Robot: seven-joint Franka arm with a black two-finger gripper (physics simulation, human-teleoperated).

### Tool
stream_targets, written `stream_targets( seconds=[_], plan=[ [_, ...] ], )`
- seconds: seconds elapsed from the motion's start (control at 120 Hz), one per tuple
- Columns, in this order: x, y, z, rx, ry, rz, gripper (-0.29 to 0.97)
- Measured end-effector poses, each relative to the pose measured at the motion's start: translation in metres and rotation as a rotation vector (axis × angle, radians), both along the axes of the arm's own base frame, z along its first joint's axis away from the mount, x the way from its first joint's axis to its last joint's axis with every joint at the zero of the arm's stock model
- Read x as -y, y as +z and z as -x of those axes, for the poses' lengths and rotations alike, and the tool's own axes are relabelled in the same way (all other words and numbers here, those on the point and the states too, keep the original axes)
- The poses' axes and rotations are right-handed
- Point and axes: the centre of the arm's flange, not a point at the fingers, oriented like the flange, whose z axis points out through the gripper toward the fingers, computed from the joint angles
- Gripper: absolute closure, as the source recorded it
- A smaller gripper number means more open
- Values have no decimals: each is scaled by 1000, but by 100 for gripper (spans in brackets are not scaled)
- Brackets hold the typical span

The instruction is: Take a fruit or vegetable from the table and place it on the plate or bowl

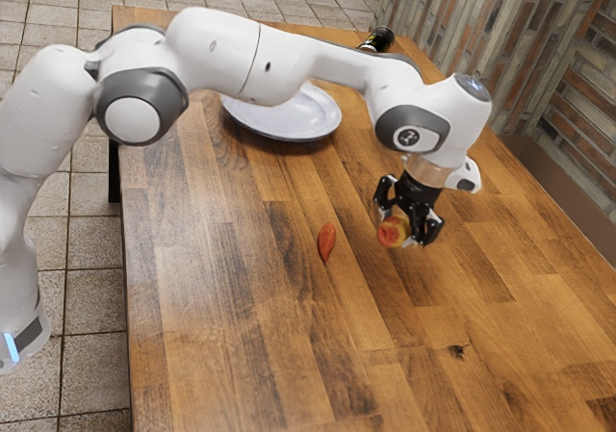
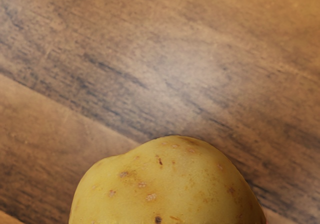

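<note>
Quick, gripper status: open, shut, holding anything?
Gripper: shut on the yellowish piece of produce, fingers on either side of it.

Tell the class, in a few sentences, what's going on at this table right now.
A white robot arm has its black gripper shut on a yellowish fruit, held over the wooden table. The white plate sits at the far end, partly behind the arm, so the fruit is not there yet. A small reddish vegetable lies on the table nearby, untouched.
</note>
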Motion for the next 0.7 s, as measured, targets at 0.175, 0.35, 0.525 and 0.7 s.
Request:
stream_targets(
  seconds=[0.175, 0.35, 0.525, 0.7],
  plan=[
    [-42, 7, -6, 7, -13, 6, 36],
    [-93, 8, -9, 5, -30, 8, 36],
    [-149, 14, -9, 13, -56, 7, 36],
    [-199, 29, -8, 36, -99, -2, 36]
  ],
)
